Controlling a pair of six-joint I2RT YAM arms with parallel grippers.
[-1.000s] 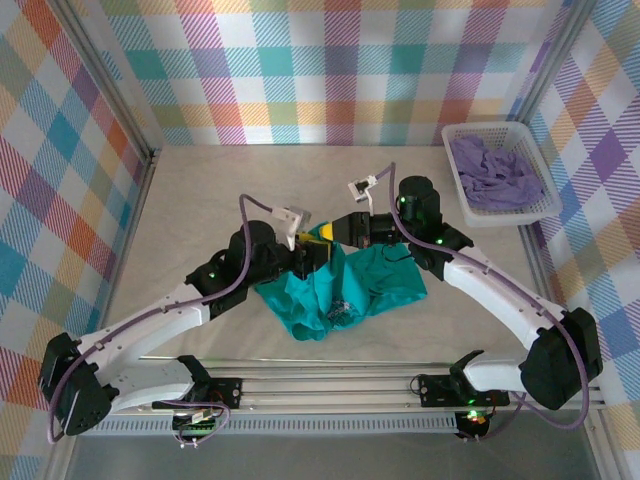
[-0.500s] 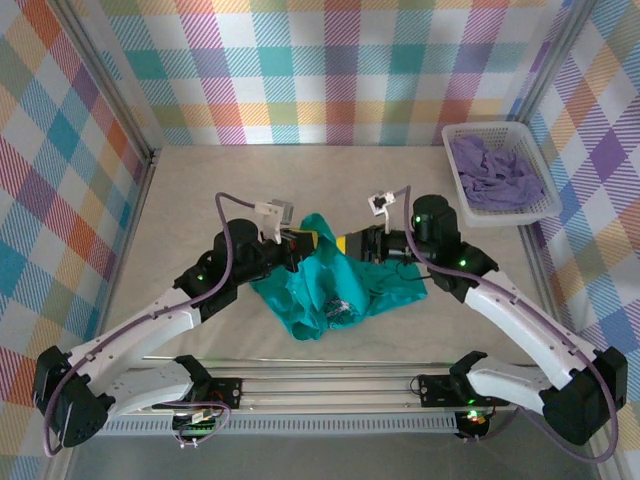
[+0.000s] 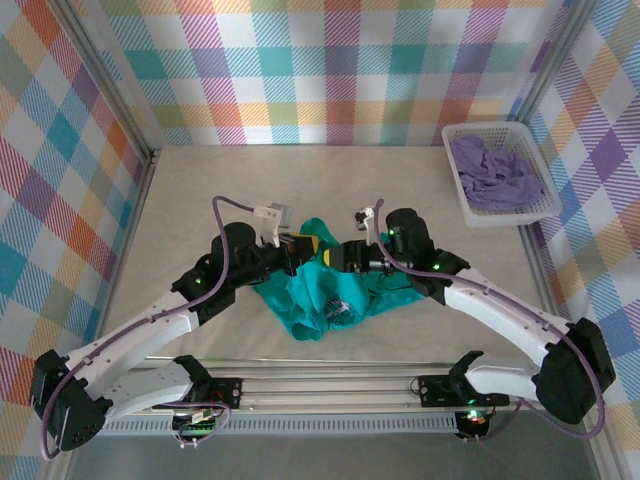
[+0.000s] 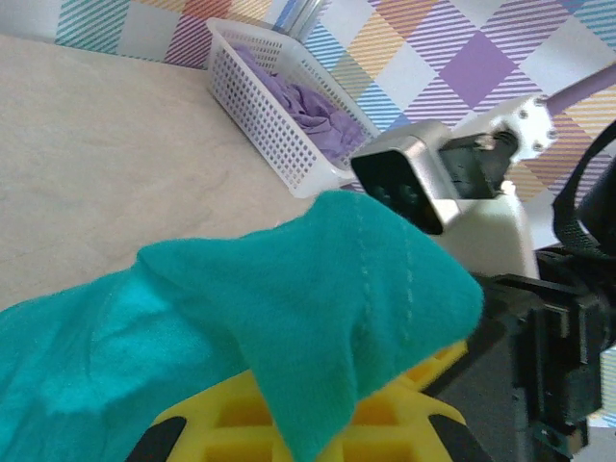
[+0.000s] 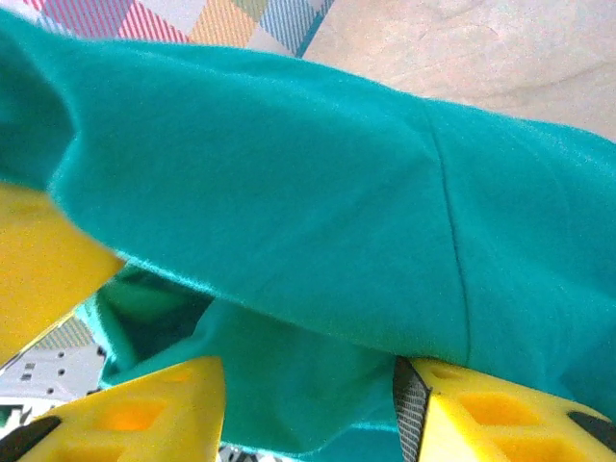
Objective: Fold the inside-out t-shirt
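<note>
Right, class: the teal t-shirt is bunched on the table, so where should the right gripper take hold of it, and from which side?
Probably the lifted fold of the t-shirt beside the left gripper, which is shut on it. Come from the right, roughly level: the right gripper stands open with that fold across its fingers, and the stitched seam marks a firm edge.

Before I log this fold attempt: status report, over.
Left gripper shut on t-shirt, edge lifted. Right gripper open, cloth draped across it. Garment bunched mid-table, unfolded. Basket well clear.
</note>
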